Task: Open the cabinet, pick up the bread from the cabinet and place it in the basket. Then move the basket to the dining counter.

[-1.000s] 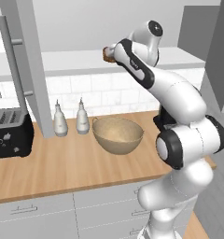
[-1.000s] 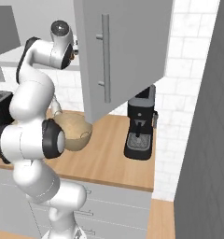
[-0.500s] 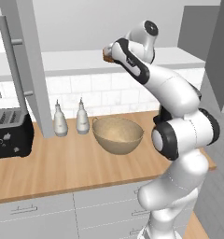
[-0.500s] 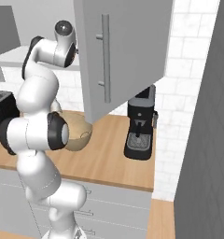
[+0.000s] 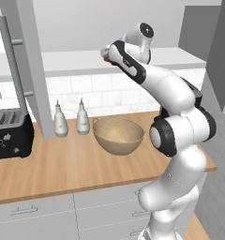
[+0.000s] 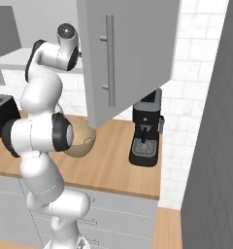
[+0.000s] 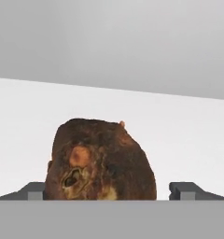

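The bread (image 7: 101, 161), a dark brown crusty chunk, sits on the white shelf (image 7: 188, 135) inside the cabinet (image 6: 133, 53), whose doors stand swung out. The gripper (image 7: 111, 190) is spread wide, its fingertips (image 7: 35, 190) flanking the bread on either side without visibly pressing it. Below, the tan basket (image 5: 118, 136) rests on the wooden bench (image 5: 72, 164) near two small bottles (image 5: 71, 118) and a black toaster (image 5: 10, 133).
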Controlling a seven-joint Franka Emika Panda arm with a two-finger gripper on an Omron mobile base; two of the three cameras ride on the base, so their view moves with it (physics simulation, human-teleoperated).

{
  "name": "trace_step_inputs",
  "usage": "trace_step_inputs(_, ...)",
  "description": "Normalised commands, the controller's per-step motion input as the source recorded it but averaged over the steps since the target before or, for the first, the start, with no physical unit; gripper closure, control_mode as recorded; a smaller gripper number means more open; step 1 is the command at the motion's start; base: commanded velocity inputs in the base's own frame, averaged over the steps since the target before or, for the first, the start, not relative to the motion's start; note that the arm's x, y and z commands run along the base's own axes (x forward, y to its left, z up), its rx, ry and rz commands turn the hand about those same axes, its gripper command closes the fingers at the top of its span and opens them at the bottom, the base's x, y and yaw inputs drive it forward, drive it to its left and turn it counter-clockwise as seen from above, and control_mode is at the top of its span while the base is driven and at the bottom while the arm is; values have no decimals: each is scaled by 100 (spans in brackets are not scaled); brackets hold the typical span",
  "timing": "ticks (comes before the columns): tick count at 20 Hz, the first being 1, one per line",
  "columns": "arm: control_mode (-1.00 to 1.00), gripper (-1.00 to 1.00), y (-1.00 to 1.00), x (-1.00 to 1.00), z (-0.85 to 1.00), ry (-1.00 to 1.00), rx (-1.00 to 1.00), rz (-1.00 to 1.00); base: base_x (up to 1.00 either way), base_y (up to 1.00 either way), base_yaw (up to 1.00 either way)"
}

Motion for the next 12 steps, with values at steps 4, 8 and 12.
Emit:
trace_step_inputs(4, -100, 100, 25, 14, -20, 0, -1, 0, 0, 0, 0)
trace_step_inputs(8, -100, 100, 24, 7, -23, 0, 0, 0, 0, 0, 0)
trace_step_inputs(12, -100, 100, 18, -19, -18, -2, 0, 0, 0, 0, 0)
